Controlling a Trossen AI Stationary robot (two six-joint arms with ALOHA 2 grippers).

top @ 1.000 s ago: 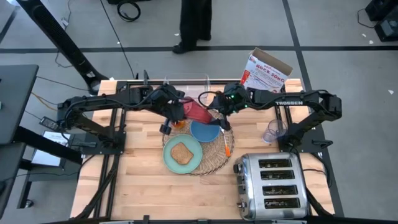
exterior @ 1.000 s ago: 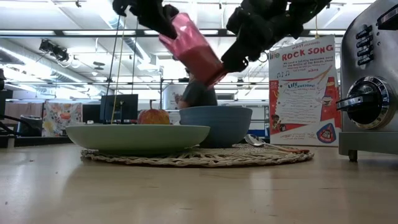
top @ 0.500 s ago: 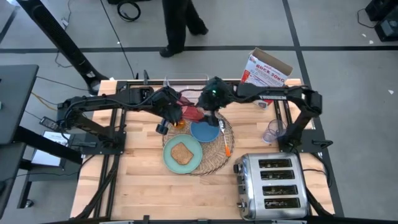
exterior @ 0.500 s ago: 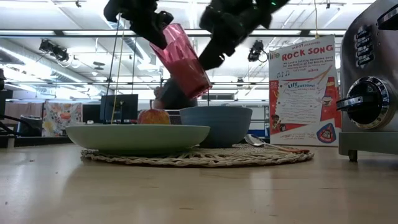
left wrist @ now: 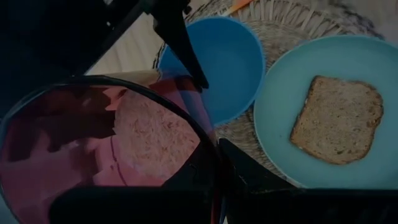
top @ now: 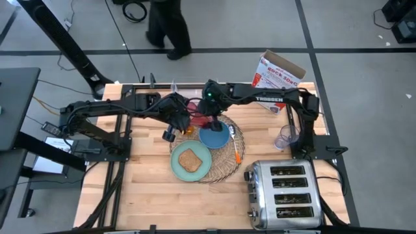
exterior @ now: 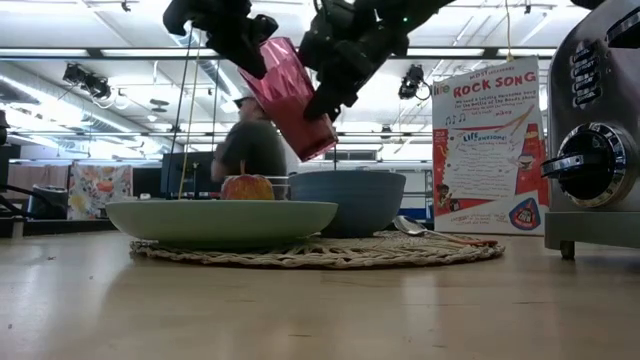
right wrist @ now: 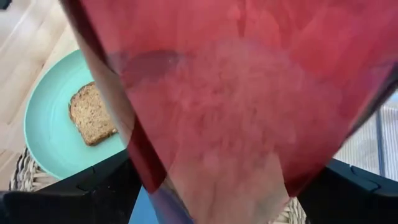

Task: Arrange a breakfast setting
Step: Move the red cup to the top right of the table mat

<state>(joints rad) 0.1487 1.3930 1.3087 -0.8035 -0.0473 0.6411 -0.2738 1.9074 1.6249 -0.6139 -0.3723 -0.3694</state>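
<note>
The red translucent cup [exterior: 295, 95] hangs tilted in the air over the far part of the wicker placemat [top: 227, 162]. My left gripper [left wrist: 217, 177] is shut on the cup's rim. My right gripper [right wrist: 217, 196] is open, with one finger on either side of the cup's body. On the mat stand the mint-green plate [top: 177, 168] with the toast slice [top: 190, 159] and the blue bowl [top: 213, 138]. The orange-handled utensil [top: 237, 153] lies on the mat's right part. The apple [exterior: 247, 187] stands behind the plate. My left gripper pinches the cup's wall at the rim [left wrist: 210, 140], one finger inside the mouth and one outside. The cup is lifted clear and tilted, with its base [exterior: 318, 145] lowest, toward the table's right, above the bowl. My right gripper: I cannot tell whether its fingers [right wrist: 93, 186] touch the cup.
A chrome toaster [top: 284, 194] stands at the near right. A clear cup [top: 284, 138] and a printed box [top: 276, 75] stand at the far right. A person [top: 166, 26] walks on the floor beyond the far edge. Bare wood lies at the near left.
My right gripper has gone toward the table's left, up to the cup, and its fingers now stand around the cup's body. My left gripper has kept its hold on the rim and has tipped the cup a little more upright. The person behind the table has walked left.
</note>
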